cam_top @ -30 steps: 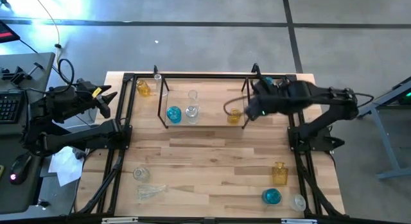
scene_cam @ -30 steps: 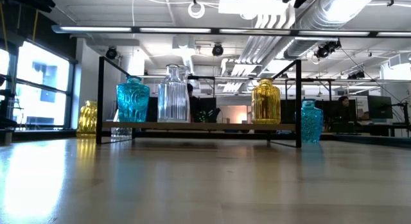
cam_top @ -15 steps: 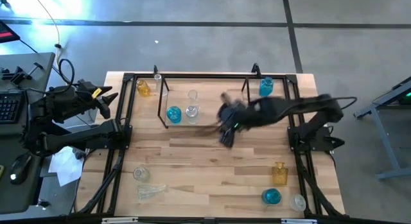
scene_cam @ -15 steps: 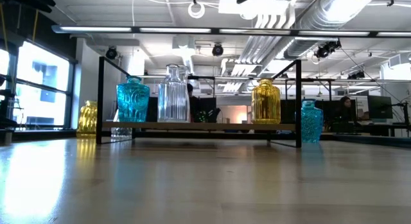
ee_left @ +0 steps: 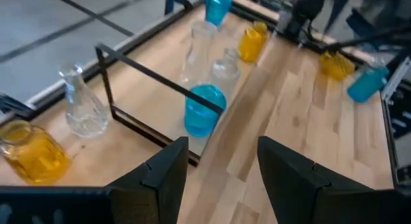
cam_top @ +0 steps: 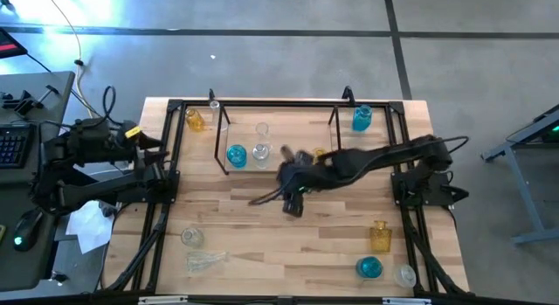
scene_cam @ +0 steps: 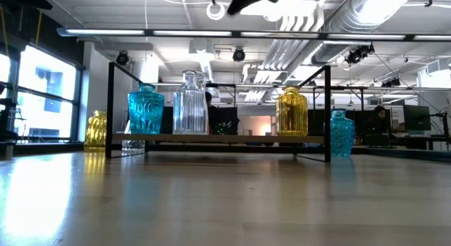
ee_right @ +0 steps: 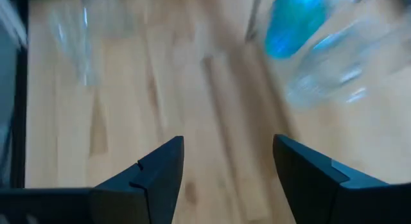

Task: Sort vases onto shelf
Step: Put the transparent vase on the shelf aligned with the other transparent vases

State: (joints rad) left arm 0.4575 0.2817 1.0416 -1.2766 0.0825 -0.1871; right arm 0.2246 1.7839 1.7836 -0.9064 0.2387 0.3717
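My right hand [cam_top: 292, 203] is spread and empty above the table [cam_top: 288, 226], just in front of the shelf [cam_top: 279, 169]. My left hand [ee_left: 218, 166] is also spread, at the table's left edge.

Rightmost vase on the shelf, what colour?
Amber-yellow vase, translucent glass; it shows best in the low view, at the shelf's right end.

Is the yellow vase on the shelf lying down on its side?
No, in the low view the yellow vase stands upright on the shelf, to the right of the clear vase.
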